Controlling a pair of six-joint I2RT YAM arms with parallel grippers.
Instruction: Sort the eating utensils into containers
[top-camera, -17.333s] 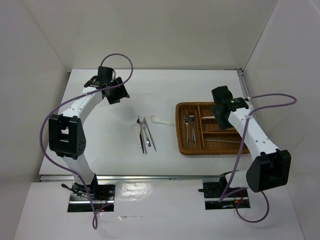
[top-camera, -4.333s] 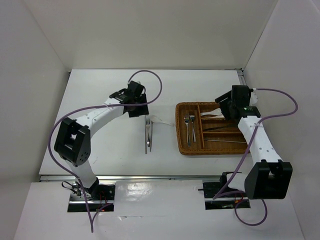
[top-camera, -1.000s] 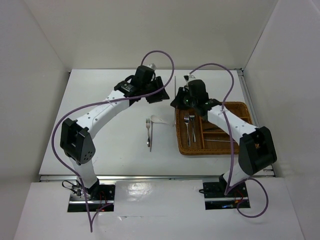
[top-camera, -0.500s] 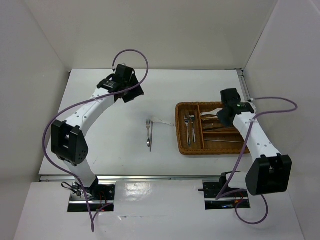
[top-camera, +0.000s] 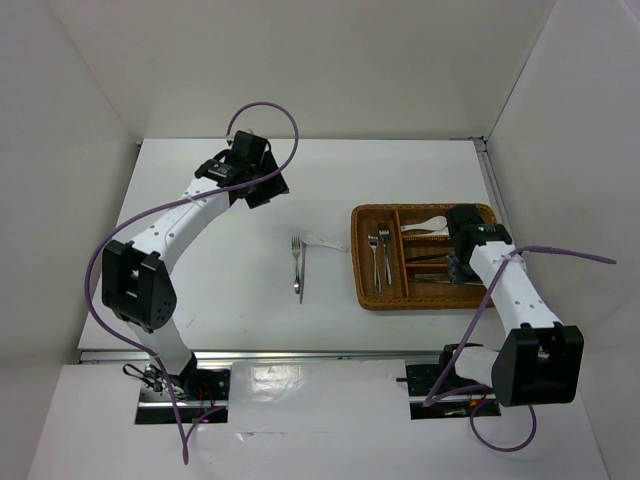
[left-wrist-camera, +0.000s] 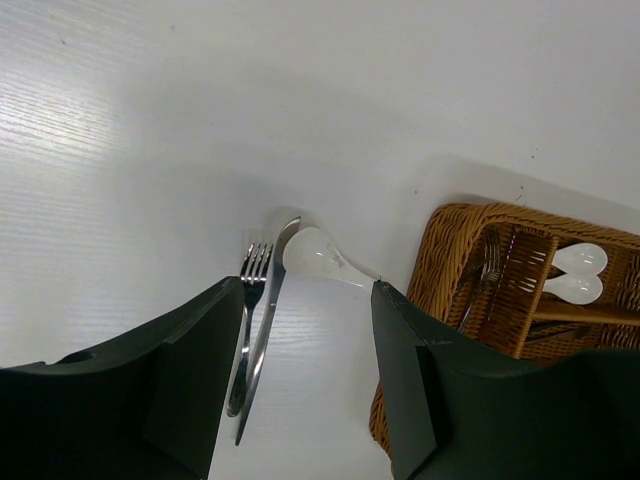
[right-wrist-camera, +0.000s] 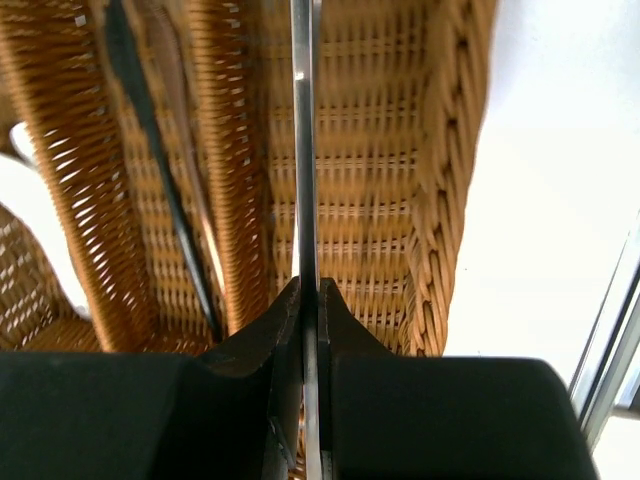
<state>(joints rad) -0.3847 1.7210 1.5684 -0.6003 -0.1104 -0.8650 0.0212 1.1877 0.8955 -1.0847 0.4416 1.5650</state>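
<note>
No brand, label or lettering can be read anywhere. The wicker tray (top-camera: 400, 304) is the landmark. Its long compartment on the left holds two silver forks (top-camera: 379, 255) side by side, and its far compartment holds two white ceramic spoons (left-wrist-camera: 578, 273). The darker pieces in the middle section are too hidden to count. On the table just left of the tray lie three loose utensils. One white spoon (left-wrist-camera: 315, 260) is nearest the tray wall, and beyond it one knife (left-wrist-camera: 264, 335) and one fork (left-wrist-camera: 246, 330) lie close alongside each other. The right gripper (right-wrist-camera: 308, 300) is over the tray, its fingers pinched on one slim metal piece (right-wrist-camera: 303, 150) that runs along the compartment by an outer wall. The left gripper (top-camera: 265, 188) hangs well off to the tray's left and farther back, fingers spread and holding nothing.
</note>
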